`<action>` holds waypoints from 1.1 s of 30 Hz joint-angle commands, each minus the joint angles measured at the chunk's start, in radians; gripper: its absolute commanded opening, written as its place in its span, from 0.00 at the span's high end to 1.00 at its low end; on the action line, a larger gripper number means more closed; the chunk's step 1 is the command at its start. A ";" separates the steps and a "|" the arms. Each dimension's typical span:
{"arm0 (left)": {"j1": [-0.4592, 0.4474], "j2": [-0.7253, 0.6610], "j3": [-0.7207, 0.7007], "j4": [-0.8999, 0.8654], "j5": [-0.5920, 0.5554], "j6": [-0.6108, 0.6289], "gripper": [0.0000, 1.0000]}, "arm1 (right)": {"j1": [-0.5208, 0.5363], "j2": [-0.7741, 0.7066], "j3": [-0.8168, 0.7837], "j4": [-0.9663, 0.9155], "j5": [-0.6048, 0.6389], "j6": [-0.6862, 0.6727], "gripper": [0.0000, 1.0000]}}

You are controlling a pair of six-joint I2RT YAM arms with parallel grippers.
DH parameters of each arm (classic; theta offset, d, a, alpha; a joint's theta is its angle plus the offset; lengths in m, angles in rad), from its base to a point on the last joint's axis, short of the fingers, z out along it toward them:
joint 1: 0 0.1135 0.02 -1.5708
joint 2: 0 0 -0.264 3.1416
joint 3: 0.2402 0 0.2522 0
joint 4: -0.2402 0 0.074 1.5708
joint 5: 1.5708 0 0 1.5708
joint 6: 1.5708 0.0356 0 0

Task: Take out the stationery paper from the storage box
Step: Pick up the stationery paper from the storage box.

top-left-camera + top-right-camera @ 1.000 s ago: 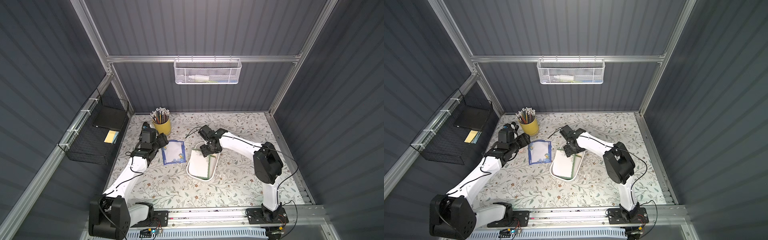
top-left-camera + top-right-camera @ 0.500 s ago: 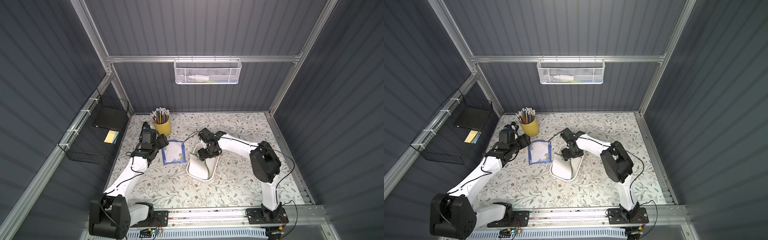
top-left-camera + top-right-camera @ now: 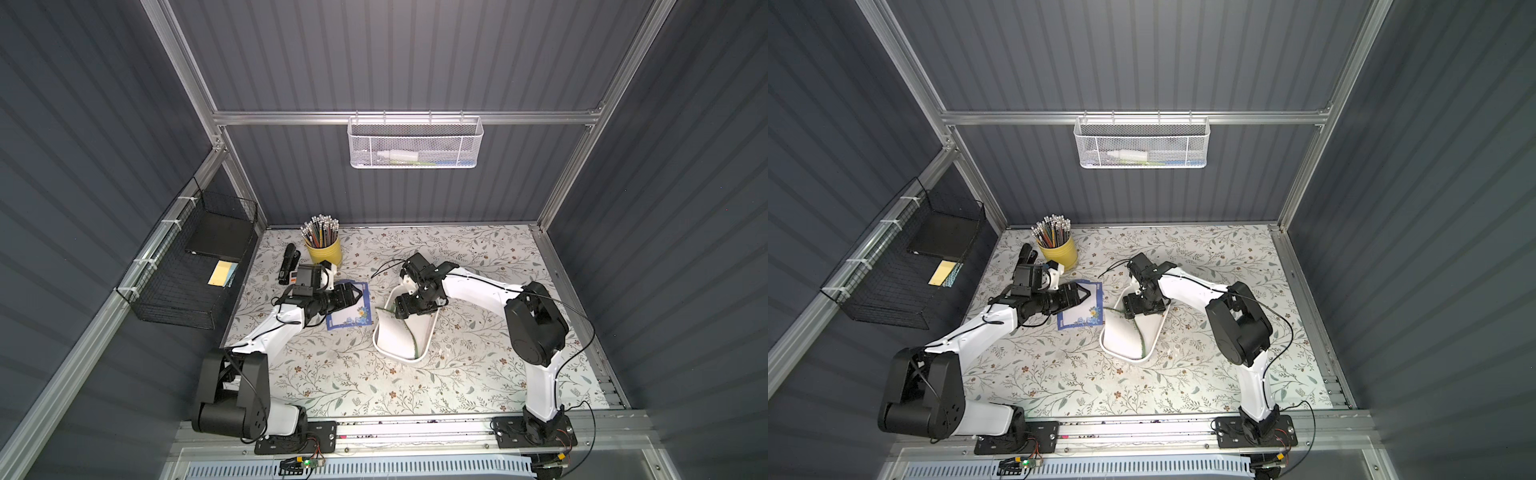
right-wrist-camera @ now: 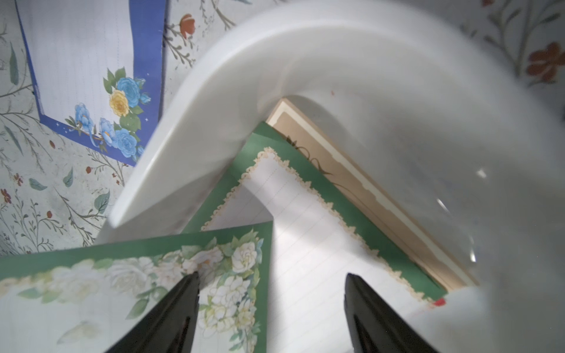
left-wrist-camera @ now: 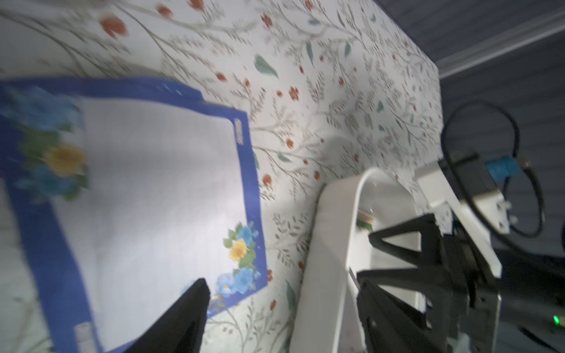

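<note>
Though dipped into shallow white plastic storage box [image 4: 336, 55], grips nothing w/ right gripper [image 4: 272, 276], jaws apart over green-bordered stationery paper [image 4: 305, 229] inside; spreads left gripper [image 3: 358, 297] above blue-bordered sheet [image 3: 347, 318] left of box.

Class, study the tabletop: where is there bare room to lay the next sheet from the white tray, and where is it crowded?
Free: the strip of table between the storage box and the front rail; the stretch between the right arm and the back wall. Crowded: around the blue sheet, pencil cup and stapler.
</note>
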 commanded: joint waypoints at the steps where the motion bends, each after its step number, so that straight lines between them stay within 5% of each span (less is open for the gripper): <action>1: -0.001 -0.059 -0.018 0.008 0.200 0.001 0.20 | -0.002 -0.014 -0.003 -0.003 -0.013 0.002 0.21; 7: -0.002 -0.087 -0.016 0.041 0.268 -0.074 0.20 | -0.003 -0.008 -0.003 0.000 -0.013 0.000 0.22; 11: -0.003 -0.082 -0.053 0.071 0.284 -0.108 0.35 | -0.002 -0.012 0.000 -0.004 -0.012 -0.005 0.22; 33: -0.140 -0.019 -0.104 0.148 0.229 -0.193 0.39 | -0.002 0.005 0.012 -0.009 -0.013 -0.010 0.23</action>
